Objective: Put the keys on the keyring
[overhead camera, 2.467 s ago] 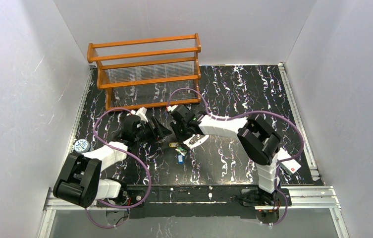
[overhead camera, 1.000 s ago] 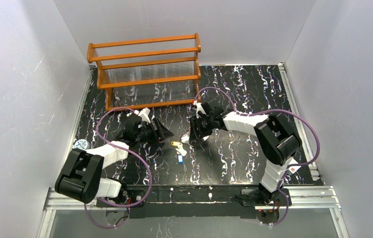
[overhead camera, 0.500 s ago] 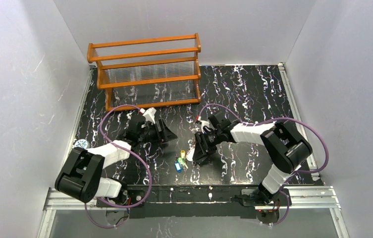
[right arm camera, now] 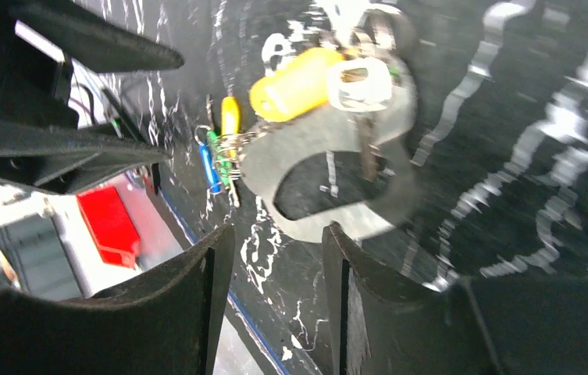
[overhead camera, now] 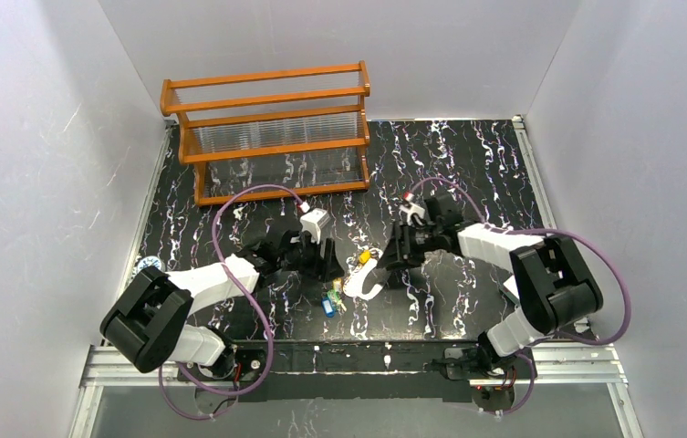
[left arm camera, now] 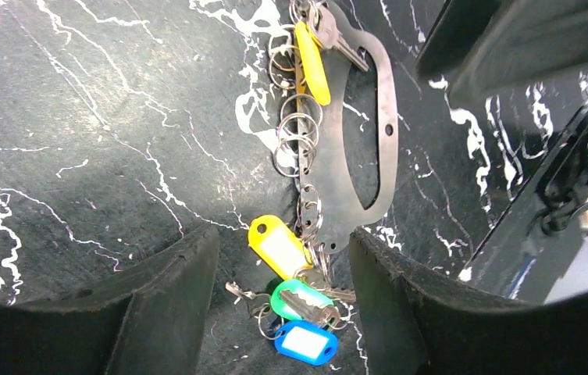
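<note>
Keyring (left arm camera: 388, 117) and keys (overhead camera: 332, 301) are lying on the table (overhead camera: 467, 164) between our left gripper (left arm camera: 281, 238) and right gripper (right arm camera: 276, 230), both standing open.

We are looking down on a black, white-veined tabletop, with an orange wooden rack (overhead camera: 266, 128) standing at its far left. Our two claws are facing each other low over the surface, jaws apart and gripping nothing. Between them we are seeing the flat grey oval loop lying with a row of small split rings (left arm camera: 298, 129) running along one side. A yellow-headed key (left arm camera: 311, 55) and a cream key (right arm camera: 359, 82) are sitting at its far end. At its near end a second yellow key (left arm camera: 279, 246), a green key (left arm camera: 297, 299) and a blue key (left arm camera: 304, 344) are bunching together, touching one another.
</note>
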Available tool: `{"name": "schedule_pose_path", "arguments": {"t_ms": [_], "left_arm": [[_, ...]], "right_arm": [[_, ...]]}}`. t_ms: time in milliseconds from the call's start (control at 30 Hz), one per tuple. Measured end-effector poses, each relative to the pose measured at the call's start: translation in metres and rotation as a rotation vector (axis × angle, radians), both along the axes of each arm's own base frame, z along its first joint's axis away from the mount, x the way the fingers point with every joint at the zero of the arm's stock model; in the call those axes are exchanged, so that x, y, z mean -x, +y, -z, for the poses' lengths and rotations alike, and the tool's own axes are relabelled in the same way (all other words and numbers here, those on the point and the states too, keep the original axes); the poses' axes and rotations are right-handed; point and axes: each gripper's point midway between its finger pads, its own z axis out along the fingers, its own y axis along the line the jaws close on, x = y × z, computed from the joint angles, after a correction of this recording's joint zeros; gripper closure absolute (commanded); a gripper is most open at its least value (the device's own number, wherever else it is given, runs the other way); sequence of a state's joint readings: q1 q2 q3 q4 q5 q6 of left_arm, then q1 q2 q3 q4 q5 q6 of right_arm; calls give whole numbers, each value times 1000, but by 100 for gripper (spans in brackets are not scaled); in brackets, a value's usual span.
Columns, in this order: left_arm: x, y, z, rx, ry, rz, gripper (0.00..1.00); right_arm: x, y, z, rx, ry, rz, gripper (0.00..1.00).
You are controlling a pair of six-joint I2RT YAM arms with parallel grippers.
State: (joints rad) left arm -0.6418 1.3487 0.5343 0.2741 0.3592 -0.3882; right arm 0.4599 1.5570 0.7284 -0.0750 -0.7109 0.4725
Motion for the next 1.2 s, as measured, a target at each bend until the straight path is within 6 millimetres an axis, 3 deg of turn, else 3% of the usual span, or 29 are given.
{"name": "schedule_pose_path", "arguments": {"t_ms": [167,400,467,633,767,967,1200], "left_arm": [[4,-1,5,-61,-62,57,40],[-6,2,3,-97,-128,59,40],[-8,0,1,-93,-136,56,40],[-12,-2,-4,-68,-130,21,42],[-19,-4,-8,-32,-114,-53,59],[-27,6,-4,33,-34,-172,59],[-36,22,13,156,109,-291,61]], "right_arm": [[-4,-32,10,47,43,128,47],[0,-33,28,67,113,144,48],[3,-29,33,51,162,134,48],[-11,-15,32,12,200,103,49],[-30,-4,30,6,170,88,50],[-50,2,29,72,64,82,50],[-36,18,25,137,-5,24,54]]}}
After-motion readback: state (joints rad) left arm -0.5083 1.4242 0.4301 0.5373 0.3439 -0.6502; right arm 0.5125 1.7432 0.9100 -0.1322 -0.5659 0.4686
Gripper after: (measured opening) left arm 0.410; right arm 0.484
